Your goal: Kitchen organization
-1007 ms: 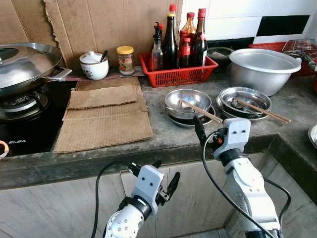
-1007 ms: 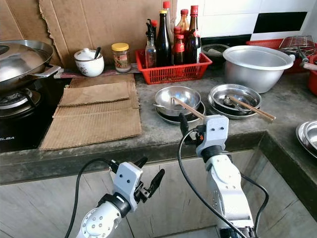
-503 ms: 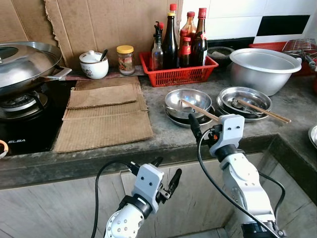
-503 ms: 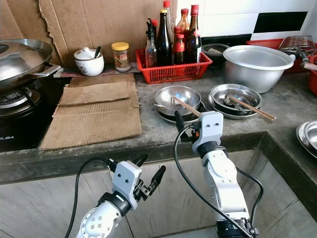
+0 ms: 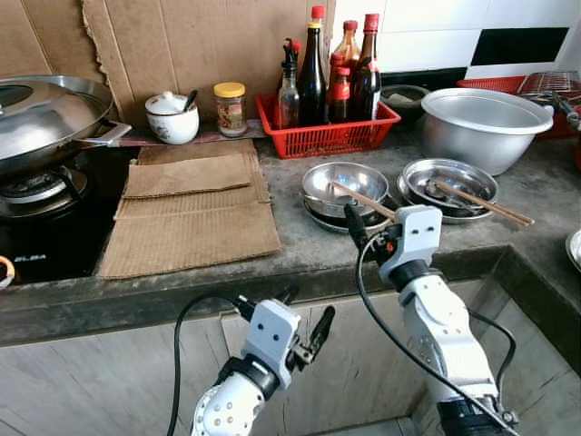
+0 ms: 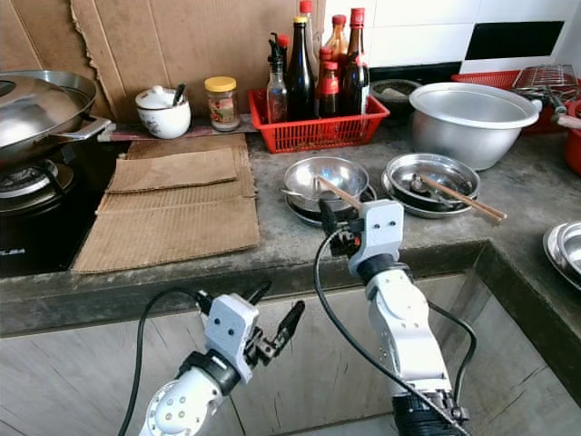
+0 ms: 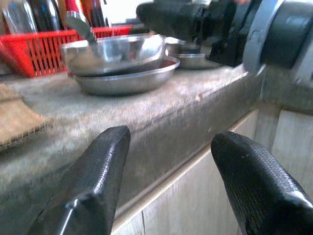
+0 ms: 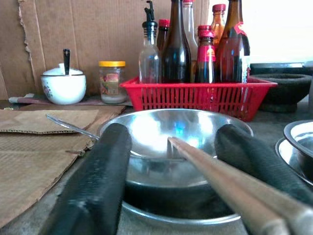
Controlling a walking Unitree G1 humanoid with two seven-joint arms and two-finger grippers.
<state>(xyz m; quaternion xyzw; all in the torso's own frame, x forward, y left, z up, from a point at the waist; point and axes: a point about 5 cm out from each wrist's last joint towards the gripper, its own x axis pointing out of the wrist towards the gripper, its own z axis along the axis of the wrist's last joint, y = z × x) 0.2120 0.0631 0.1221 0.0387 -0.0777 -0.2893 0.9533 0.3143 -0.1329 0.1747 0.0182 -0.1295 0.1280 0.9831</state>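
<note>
Up close, the right wrist view shows the right gripper [image 8: 168,181] spread around wooden chopsticks [image 8: 220,183] resting on a shiny steel bowl [image 5: 344,185] near the counter's front edge, while the left gripper [image 5: 304,327] hangs open below.

A home kitchen – the grey stone counter [image 5: 300,241] carries a gas stove [image 5: 41,195] at 9 o'clock with a lidded wok [image 5: 45,113] on it. At 12 o'clock a red basket [image 5: 327,132] holds sauce bottles [image 5: 313,68] against torn cardboard [image 5: 182,41] and white wall tiles [image 5: 436,23]. Steel bowls [image 5: 345,186] with chopsticks [image 5: 363,200], a big basin [image 5: 486,123] at 2 o'clock, a sugar pot [image 5: 172,118] and a jar [image 5: 230,109] – plain cooking gear.
</note>
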